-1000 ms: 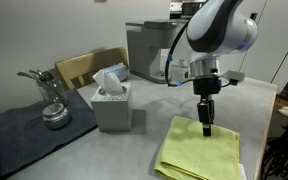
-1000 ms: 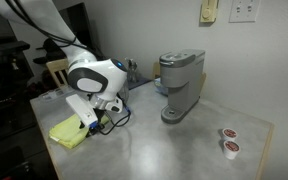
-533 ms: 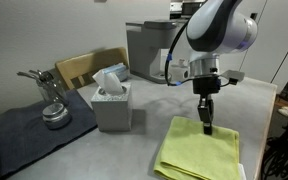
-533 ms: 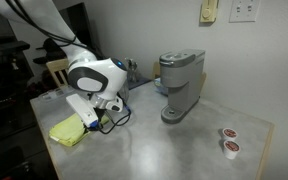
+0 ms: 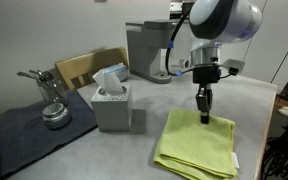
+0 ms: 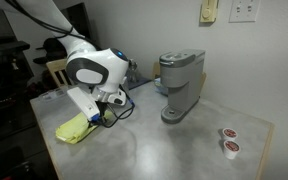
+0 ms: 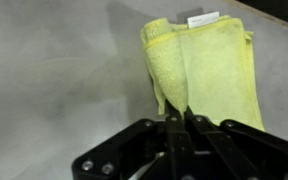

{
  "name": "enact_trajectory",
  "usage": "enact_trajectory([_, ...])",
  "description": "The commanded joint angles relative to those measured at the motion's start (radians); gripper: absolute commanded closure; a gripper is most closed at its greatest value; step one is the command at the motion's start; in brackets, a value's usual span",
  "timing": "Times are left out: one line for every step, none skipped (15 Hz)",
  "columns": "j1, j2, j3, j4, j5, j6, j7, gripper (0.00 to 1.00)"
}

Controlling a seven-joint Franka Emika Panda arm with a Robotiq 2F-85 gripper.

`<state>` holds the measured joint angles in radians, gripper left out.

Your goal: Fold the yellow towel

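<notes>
My gripper (image 7: 180, 120) is clenched on the yellow towel (image 7: 206, 68). In the wrist view the two dark fingers (image 7: 171, 138) stand pressed together, with a gathered ridge of cloth running straight into them. The rest of the towel spreads away from me in flat, doubled layers on the grey table (image 7: 54, 80), and a small white label (image 7: 204, 18) shows at its far edge.

In an exterior view my gripper (image 5: 205, 117) points down at a slant and pinches the towel (image 5: 197, 150) at the edge nearest the coffee machine (image 5: 146, 50). The cloth lies near the table's front corner, beside the grey tissue box (image 5: 111, 108) but apart from it. Past the box lies a dark mat (image 5: 19, 135) with a shiny metal piece (image 5: 52, 112) on it — I cannot tell what that piece is.

In an exterior view from across the table, the towel (image 6: 77, 129) sits at the end far from the coffee machine (image 6: 179, 85), partly hidden by my arm — my gripper (image 6: 105, 118) is low over it. Two small pods (image 6: 228, 141) rest near the opposite corner.
</notes>
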<state>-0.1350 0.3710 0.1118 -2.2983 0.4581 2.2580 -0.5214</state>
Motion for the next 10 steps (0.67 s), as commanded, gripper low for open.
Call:
enact_trajectory([-0.015,-0.062,-0.015,-0.041,0.013,0.002,0.015,0.99])
enact_trajectory([-0.017,-0.072,-0.020,-0.046,0.017,0.000,0.018,0.99])
enact_trajectory([-0.017,-0.081,-0.026,-0.051,0.022,0.002,0.022,0.99])
enact_trajectory([-0.019,-0.090,-0.032,-0.056,0.025,0.002,0.027,0.99])
enact_trajectory([-0.020,-0.101,-0.038,-0.063,0.026,0.002,0.032,0.99])
enact_trajectory([-0.023,-0.109,-0.045,-0.070,0.029,0.004,0.033,0.99])
enact_trajectory([-0.024,-0.117,-0.052,-0.075,0.030,0.005,0.037,0.99])
enact_trajectory([-0.025,-0.127,-0.060,-0.082,0.032,0.008,0.038,0.99])
enact_trajectory([-0.026,-0.134,-0.066,-0.088,0.033,0.011,0.035,0.99])
enact_trajectory([-0.027,-0.141,-0.071,-0.093,0.034,0.011,0.035,0.99])
